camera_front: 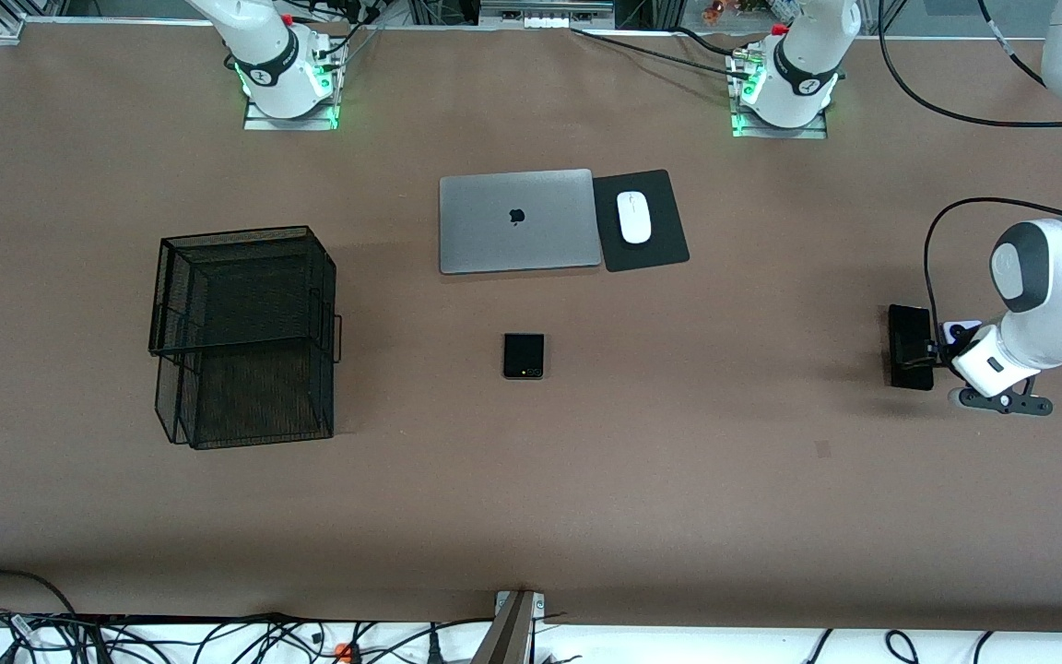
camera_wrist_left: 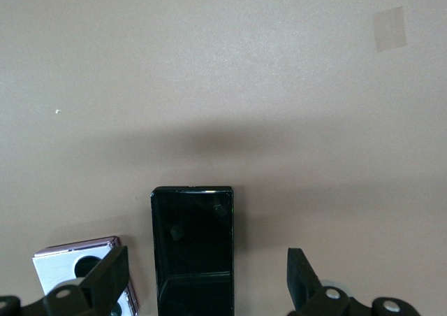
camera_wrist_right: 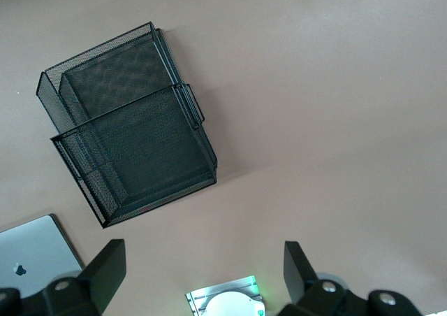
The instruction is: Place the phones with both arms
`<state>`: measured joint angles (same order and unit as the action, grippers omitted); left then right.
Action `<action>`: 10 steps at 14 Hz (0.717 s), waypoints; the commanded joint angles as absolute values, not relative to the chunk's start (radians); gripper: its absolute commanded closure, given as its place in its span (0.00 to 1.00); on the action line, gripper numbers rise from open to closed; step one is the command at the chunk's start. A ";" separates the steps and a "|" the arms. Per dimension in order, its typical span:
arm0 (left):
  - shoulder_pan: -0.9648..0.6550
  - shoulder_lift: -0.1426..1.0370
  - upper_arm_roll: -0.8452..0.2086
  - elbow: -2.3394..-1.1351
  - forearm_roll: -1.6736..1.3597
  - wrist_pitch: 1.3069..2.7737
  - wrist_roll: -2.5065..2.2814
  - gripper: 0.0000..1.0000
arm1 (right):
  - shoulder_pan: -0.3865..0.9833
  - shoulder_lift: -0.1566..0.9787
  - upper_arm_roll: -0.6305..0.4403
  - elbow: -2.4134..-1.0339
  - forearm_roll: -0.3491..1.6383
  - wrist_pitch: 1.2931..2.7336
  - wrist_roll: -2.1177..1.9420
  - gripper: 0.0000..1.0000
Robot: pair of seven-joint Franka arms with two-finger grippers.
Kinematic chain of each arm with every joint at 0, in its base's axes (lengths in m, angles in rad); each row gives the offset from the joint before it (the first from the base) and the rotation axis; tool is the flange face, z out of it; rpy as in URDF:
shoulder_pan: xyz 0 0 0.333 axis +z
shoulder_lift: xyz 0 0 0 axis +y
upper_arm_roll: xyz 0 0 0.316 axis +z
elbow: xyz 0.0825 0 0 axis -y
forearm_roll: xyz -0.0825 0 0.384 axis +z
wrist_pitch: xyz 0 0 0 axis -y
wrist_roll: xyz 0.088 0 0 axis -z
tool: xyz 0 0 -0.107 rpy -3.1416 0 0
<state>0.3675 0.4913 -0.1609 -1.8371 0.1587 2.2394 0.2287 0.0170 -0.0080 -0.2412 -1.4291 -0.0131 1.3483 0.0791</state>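
Note:
The longer black slab phone lies flat near the left arm's end of the table. The lilac-white phone lies beside it, partly under the left arm. My left gripper is open and low over these two. In the left wrist view its fingers straddle the slab without touching it, and one finger overlaps the lilac-white phone. The black squarish folded phone lies at mid-table. My right gripper is open and empty, held high near its own base, out of the front view.
A black wire-mesh rack stands toward the right arm's end and also shows in the right wrist view. A closed silver laptop and a white mouse on a black pad lie farther from the camera than the folded phone.

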 commanded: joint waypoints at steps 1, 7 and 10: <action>0.362 0.480 -0.160 -1.832 0.155 2.220 0.224 0.00 | 0.014 -0.008 -0.241 -1.416 -0.002 1.333 0.074 0.00; 0.354 0.479 -0.158 -1.832 0.153 2.218 0.222 0.00 | 0.014 -0.008 -0.241 -1.416 -0.002 1.333 0.074 0.00; 0.354 0.479 -0.160 -1.832 0.153 2.218 0.222 0.00 | 0.014 -0.008 -0.241 -1.416 -0.002 1.333 0.074 0.00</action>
